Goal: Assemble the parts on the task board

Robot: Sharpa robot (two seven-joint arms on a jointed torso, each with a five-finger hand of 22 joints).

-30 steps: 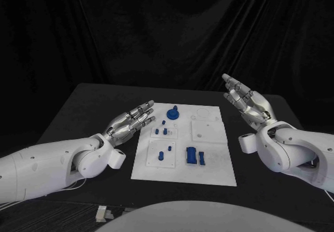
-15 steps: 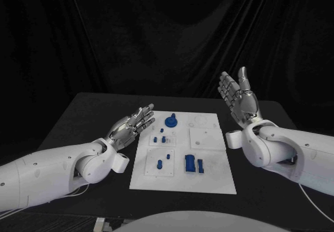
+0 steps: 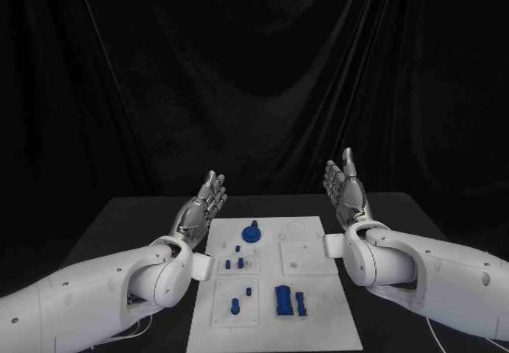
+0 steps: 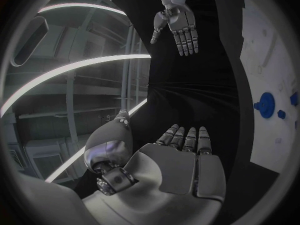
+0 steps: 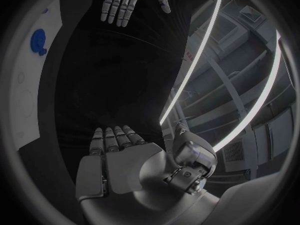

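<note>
Now both arms are held up: left robot hand (image 3: 201, 202) and right robot hand (image 3: 347, 191) stand raised, fingers spread, holding nothing, beside the task board (image 3: 318, 323); blue parts (image 3: 286, 300) lie unheld.

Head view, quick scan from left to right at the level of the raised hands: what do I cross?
Left hand, raised and open → round blue part at the far end of the task board → right hand, raised and open.
</note>
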